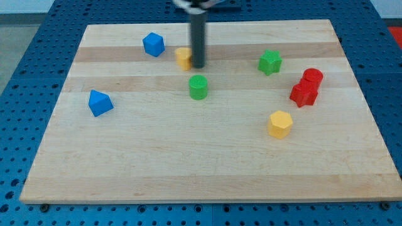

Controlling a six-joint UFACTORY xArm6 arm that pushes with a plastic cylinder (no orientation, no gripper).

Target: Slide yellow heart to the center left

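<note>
The yellow heart lies near the view's top, a little left of the middle, partly hidden by my rod. My tip rests against the heart's right side. A green cylinder stands just below the tip. A blue cube sits to the upper left of the heart.
A blue triangular block lies at the view's left. A green star is at the upper right. A red cylinder and a red block touch at the right. A yellow hexagon lies lower right. The wooden board sits on a blue perforated table.
</note>
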